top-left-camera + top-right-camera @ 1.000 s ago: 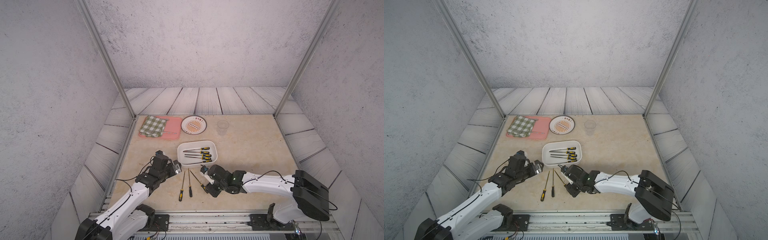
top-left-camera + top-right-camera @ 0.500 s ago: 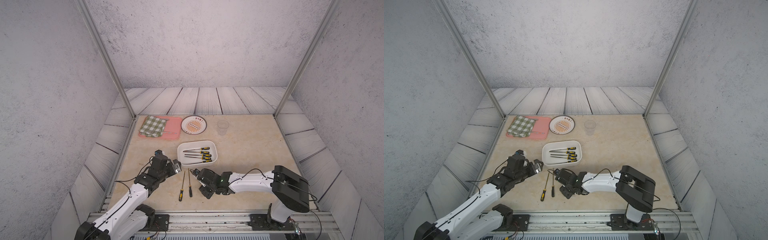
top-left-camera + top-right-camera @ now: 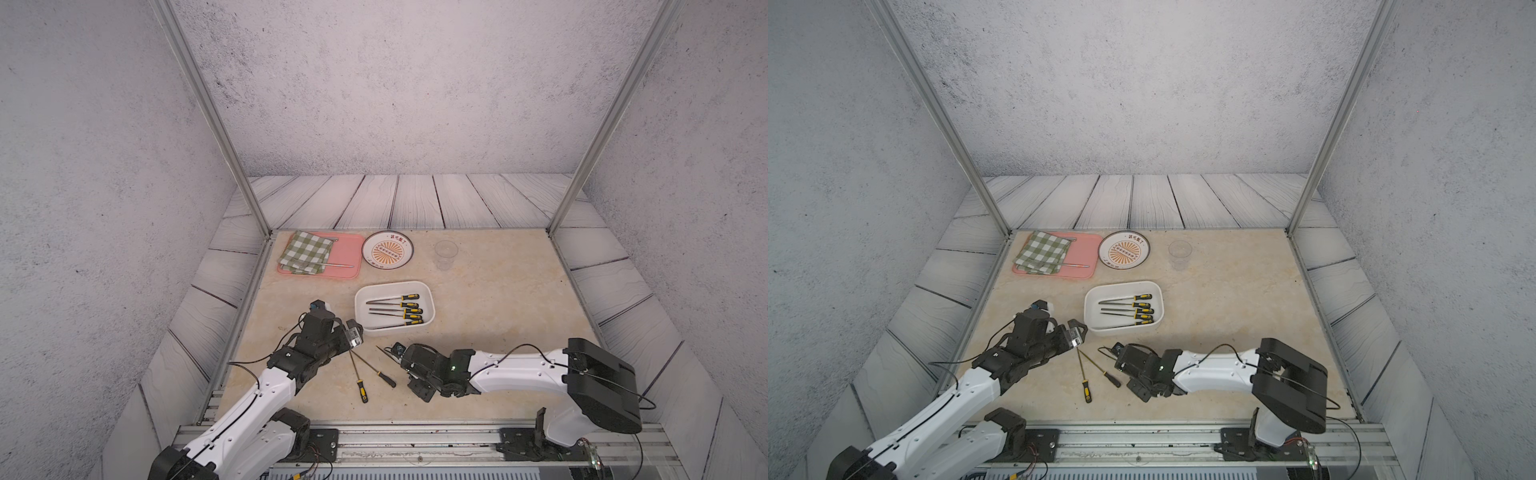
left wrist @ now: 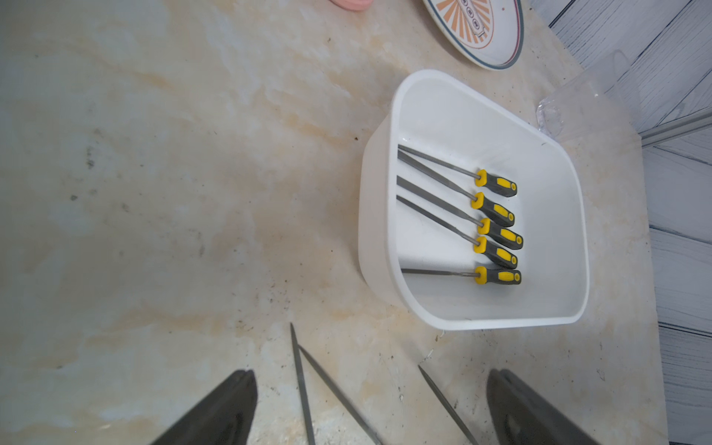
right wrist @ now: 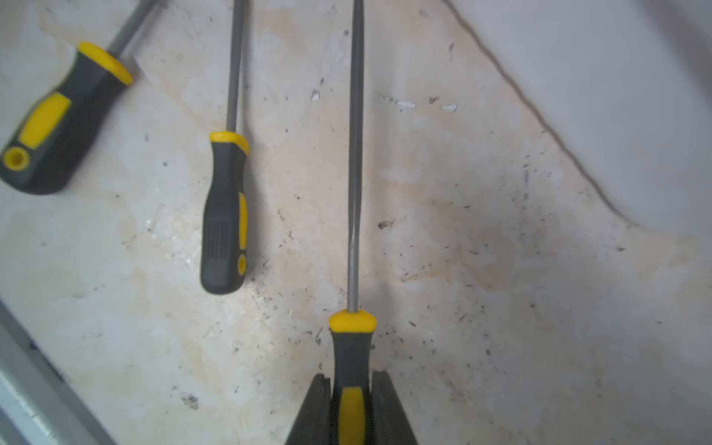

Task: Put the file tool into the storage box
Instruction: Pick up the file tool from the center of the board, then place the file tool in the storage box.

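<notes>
The storage box (image 3: pixel 399 330) is a shallow white tub at mid-table, and several yellow-and-black-handled files lie in it (image 4: pixel 497 235). My right gripper (image 5: pixel 350 374) is shut on the handle of one file tool (image 5: pixel 355 192), which lies low over the table in front of the box, tip (image 3: pixel 384 352) pointing away from me. Two more files (image 3: pixel 362 380) (image 3: pixel 381 373) lie loose just left of it. My left gripper (image 4: pixel 370 371) is open and empty, hovering over the blade tips of the loose files (image 4: pixel 300 385) with the box (image 4: pixel 375 231) ahead.
At the back left a pink tray (image 3: pixel 347 255) holds a green checked cloth (image 3: pixel 306 252). Beside it are a round plate with an orange sunburst (image 3: pixel 387 251) and a clear cup (image 3: pixel 446 253). A metal rail (image 3: pixel 415 440) runs along the front edge.
My right arm has turned slightly and its jaws have closed on a file handle. The left arm has barely moved.
</notes>
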